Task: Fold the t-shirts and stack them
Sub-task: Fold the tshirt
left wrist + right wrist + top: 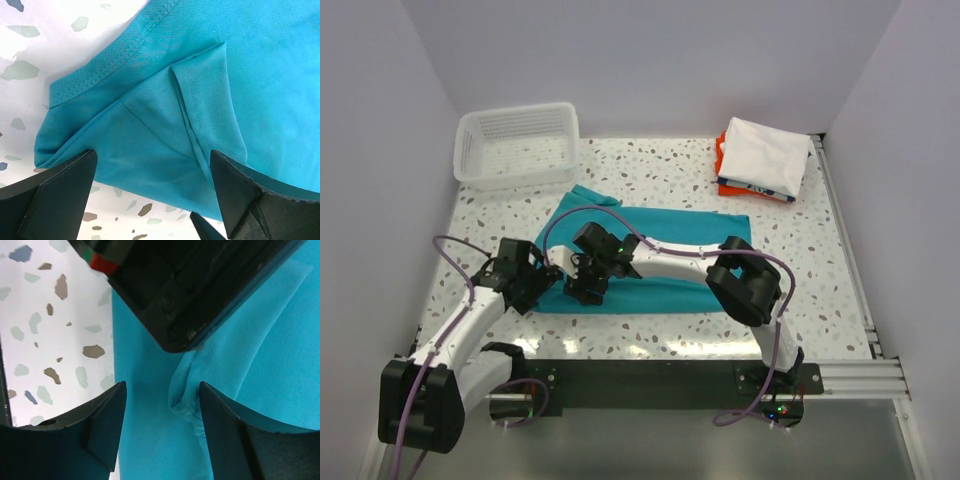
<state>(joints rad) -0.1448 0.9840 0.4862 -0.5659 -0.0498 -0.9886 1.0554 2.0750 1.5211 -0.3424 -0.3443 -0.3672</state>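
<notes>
A teal t-shirt (665,258) lies folded into a long band across the middle of the table. My left gripper (535,277) hangs over the band's left end, open, its black fingers (60,195) set either side of a folded teal corner (165,125). My right gripper (588,287) is close beside it on the same end. Its jaws stand apart around a puckered hem (182,390) without pinching it, but they are closing (162,407). At the back right, a white t-shirt (765,155) tops a stack with an orange one (720,160) and a dark-edged one (757,189).
A white slatted basket (517,143) stands at the back left. The left gripper's black body (190,290) fills the top of the right wrist view, very near the right fingers. Side walls close in the speckled table (650,175).
</notes>
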